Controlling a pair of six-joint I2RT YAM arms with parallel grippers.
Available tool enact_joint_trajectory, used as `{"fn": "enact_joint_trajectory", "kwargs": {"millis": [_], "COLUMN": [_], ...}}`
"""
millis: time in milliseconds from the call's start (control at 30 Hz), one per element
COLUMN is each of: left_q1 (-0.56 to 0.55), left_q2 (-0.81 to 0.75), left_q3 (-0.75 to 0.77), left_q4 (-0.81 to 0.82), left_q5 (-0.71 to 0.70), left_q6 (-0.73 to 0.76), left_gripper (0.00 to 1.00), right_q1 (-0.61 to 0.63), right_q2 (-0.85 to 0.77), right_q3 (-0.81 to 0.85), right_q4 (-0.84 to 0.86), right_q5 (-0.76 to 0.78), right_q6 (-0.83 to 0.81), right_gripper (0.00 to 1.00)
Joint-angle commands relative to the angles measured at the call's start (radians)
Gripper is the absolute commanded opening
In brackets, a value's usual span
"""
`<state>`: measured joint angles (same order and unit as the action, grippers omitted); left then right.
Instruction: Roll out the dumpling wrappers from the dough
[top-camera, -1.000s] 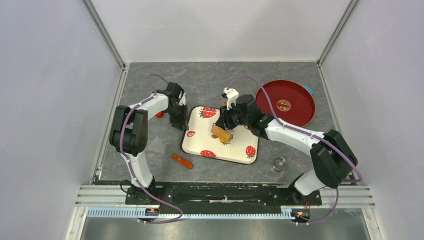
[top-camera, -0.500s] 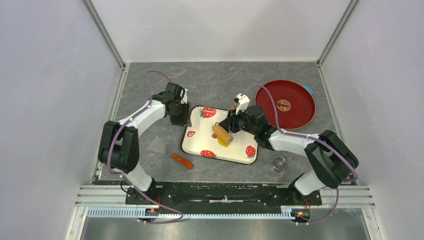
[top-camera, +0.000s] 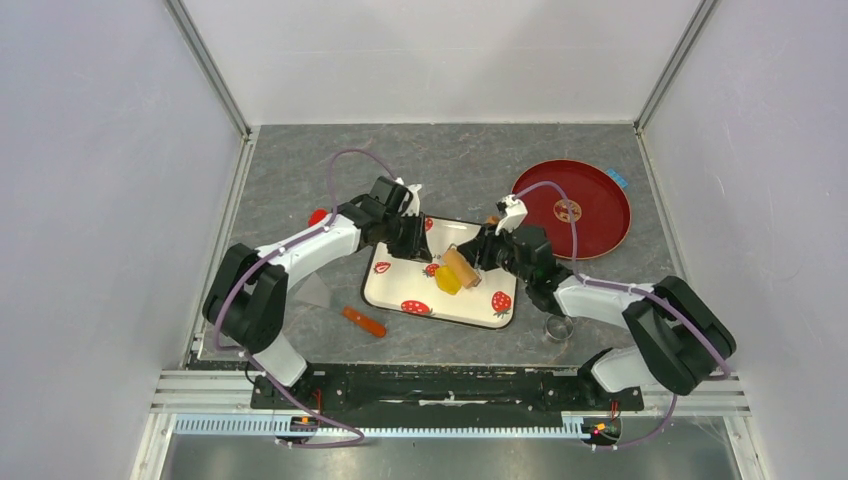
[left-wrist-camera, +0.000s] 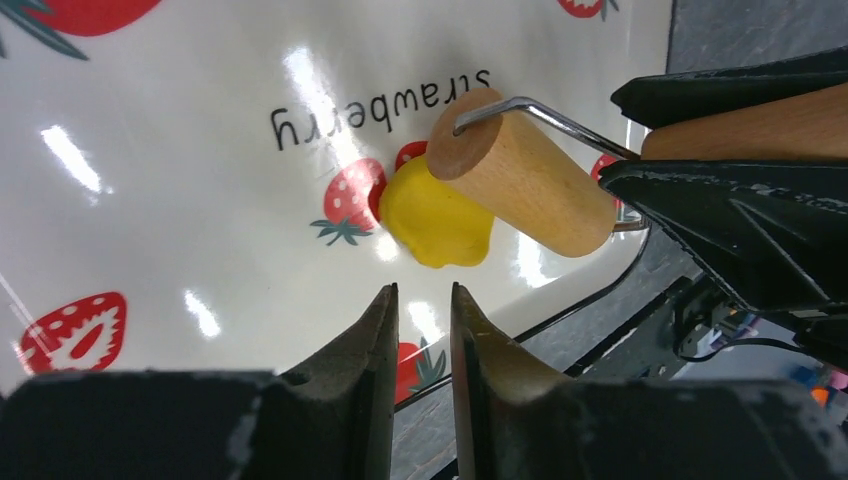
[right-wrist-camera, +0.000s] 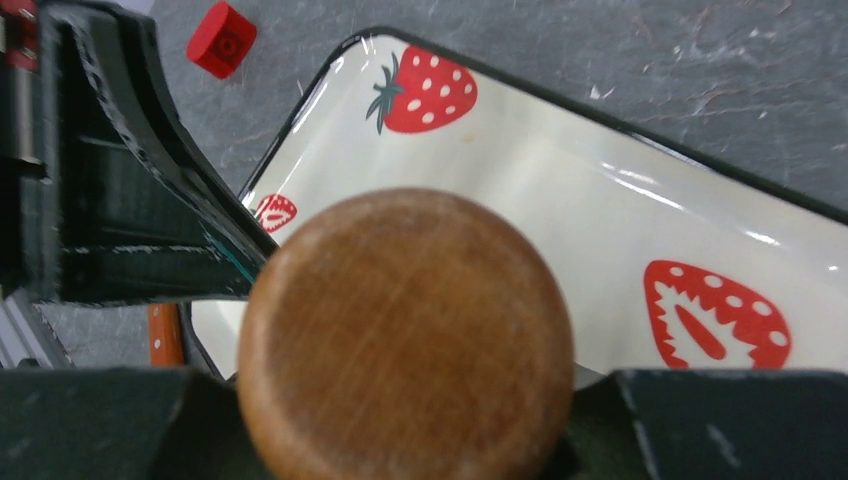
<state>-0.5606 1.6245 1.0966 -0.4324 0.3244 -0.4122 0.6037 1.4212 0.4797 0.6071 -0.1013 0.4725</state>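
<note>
The yellow dough is a flattened uneven patch on the white strawberry tray. The tan wooden roller lies over its far-right edge. My right gripper is shut on the roller's handle, whose round end fills the right wrist view and hides the dough there. My left gripper hovers over the tray's upper left, pointing at the dough, shut to a thin slit with nothing between. No round wrapper shows.
A red plate sits at the back right. A metal ring cutter lies right of the tray's near corner. An orange tool and a pale scraper lie left of the tray, with a red cube behind them.
My right gripper drew the roller back to the right, uncovering the yellow dough. My left gripper left the tray's left edge and swung right over the tray.
</note>
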Motion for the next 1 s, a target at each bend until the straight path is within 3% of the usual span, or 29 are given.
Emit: {"fn": "enact_joint_trajectory", "kwargs": {"millis": [0, 200, 333, 433, 633, 833, 967], "left_q1": [-0.004, -0.001, -0.008, -0.030, -0.089, -0.086, 0.019], "left_q2": [0.013, -0.010, -0.061, -0.085, -0.058, -0.039, -0.065], "left_q3": [-0.007, -0.019, -0.068, -0.079, -0.052, -0.063, -0.102], "left_q4": [0.108, 0.130, 0.260, 0.350, 0.486, 0.466, 0.387], "left_q5": [0.064, 0.117, 0.229, 0.278, 0.299, 0.238, 0.273], "left_q6": [-0.101, -0.094, -0.145, -0.191, -0.270, -0.263, -0.233], "left_gripper": [0.29, 0.36, 0.39, 0.42, 0.46, 0.45, 0.46], "right_q1": [-0.008, -0.007, -0.011, -0.012, -0.012, -0.011, -0.011], "right_q2": [-0.098, -0.191, -0.224, -0.204, -0.232, -0.266, -0.235], "right_q3": [0.046, 0.058, 0.059, 0.121, 0.108, 0.076, 0.091], "right_q4": [-0.023, -0.160, -0.222, -0.327, -0.311, -0.302, -0.327], "right_q5": [0.062, 0.195, 0.267, 0.260, 0.233, 0.245, 0.209], "right_q6": [0.001, 0.065, 0.186, 0.232, 0.317, 0.298, 0.208], "right_gripper": [0.00, 0.00, 0.00, 0.00, 0.00, 0.00, 0.00]}}
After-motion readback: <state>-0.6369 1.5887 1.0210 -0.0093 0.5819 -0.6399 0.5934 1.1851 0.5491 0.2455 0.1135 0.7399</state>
